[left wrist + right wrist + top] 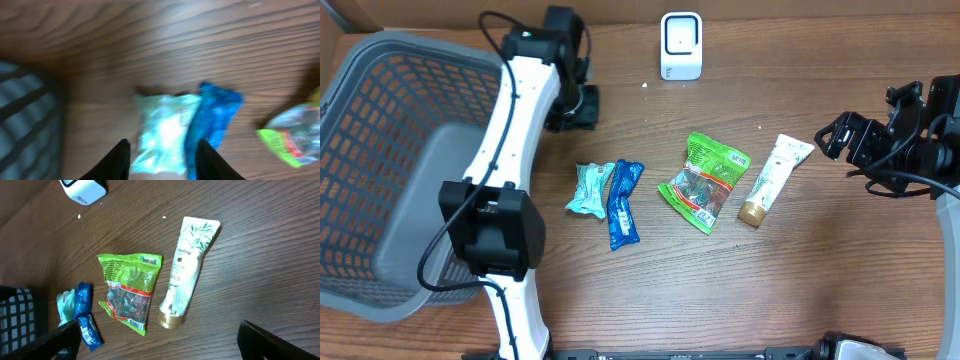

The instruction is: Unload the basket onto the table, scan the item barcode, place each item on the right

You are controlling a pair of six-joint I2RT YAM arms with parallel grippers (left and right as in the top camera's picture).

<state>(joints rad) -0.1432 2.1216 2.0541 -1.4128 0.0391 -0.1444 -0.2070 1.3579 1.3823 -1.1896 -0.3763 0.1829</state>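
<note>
1. L gripper (pixel 163 146): the fingers are held apart and nothing is gripped. It is pointed down at the table (pixel 800 290), and its own view is blurry.
2. R gripper (pixel 833 143): it is spread wide and nothing is held. It is kept at the right side, nr the tube's flat end.
3. The things to scan are laid in a row mid-table: teal packet (pixel 588 188), blue packet (pixel 623 203), green bag (pixel 703 182), tube (pixel 775 178).
4. The teal and blue packets are pressed side by side. The green bag and tube are close but apart.
5. The scanner (pixel 681 45) is stood at the back, well apart from the row.
6. A big grey basket (pixel 380 60) is set at the left. The L arm is stretched along its side, btwn basket and packets.
</note>
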